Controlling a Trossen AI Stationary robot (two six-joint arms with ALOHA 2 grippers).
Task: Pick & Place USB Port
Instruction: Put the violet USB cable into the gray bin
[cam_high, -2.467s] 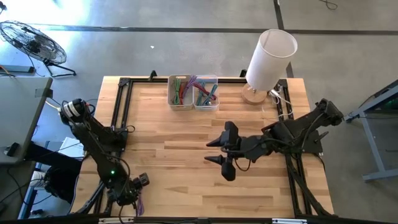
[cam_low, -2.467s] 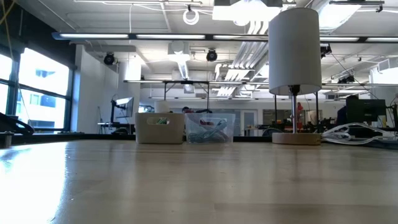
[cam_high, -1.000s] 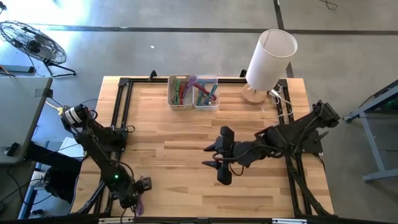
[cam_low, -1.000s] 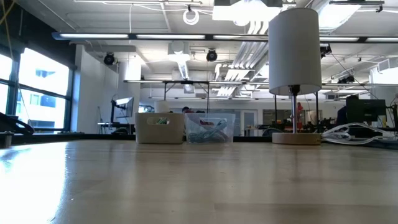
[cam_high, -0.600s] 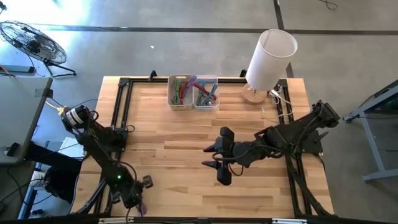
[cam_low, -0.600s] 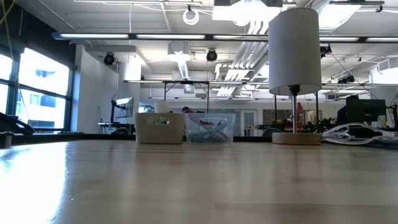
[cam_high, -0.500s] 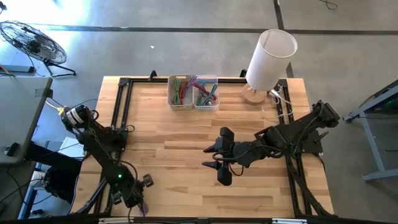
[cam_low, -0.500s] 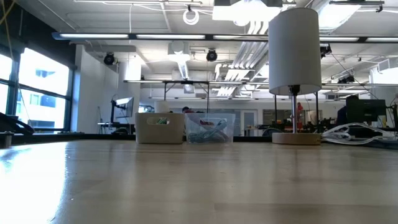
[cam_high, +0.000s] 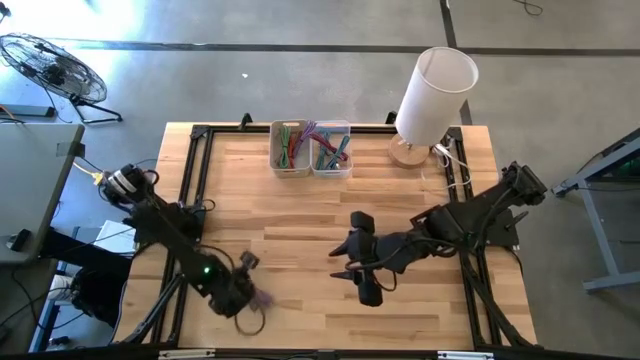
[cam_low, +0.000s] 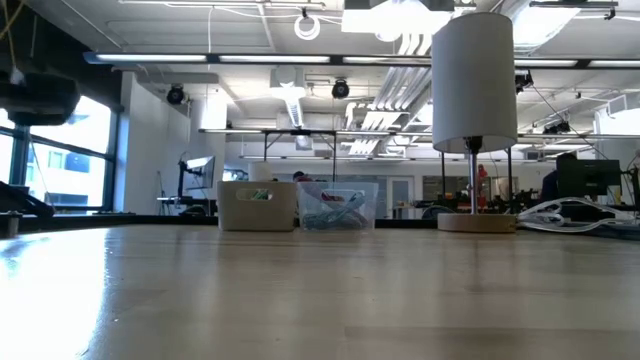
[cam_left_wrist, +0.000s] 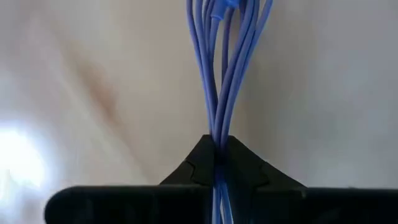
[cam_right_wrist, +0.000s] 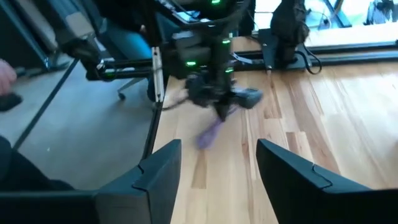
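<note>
Cable (cam_left_wrist: 219, 74), a bundle of thin blue-purple strands, is pinched between the left fingers (cam_left_wrist: 216, 163), which are pressed together on it with the strands running out ahead of the tips. In the high view the same bundle hangs as a purple loop just under and past the left fingers (cam_high: 250, 294), over the near left part of the counter (cam_high: 300, 205). Whether the loop's lowest part touches the wood cannot be told.

What has just changed is the left arm's position: half a second ago it was folded down at the counter's near left corner, and now it has swung inward over the wood, carrying the cable with it. From this I judge the pick to be done and the carry just begun.

The right fingers (cam_high: 352, 272) are half open with nothing between them, hovering over the middle of the counter and facing the left arm; they have shifted only slightly. In the right wrist view the cable (cam_right_wrist: 211, 132) shows ahead of those parted fingers, well apart from them.

Two small bins (cam_high: 310, 148) holding coloured cables stand at the far edge, beside a white lamp (cam_high: 430, 95). The cable is far from both, so placing is not yet done.
</note>
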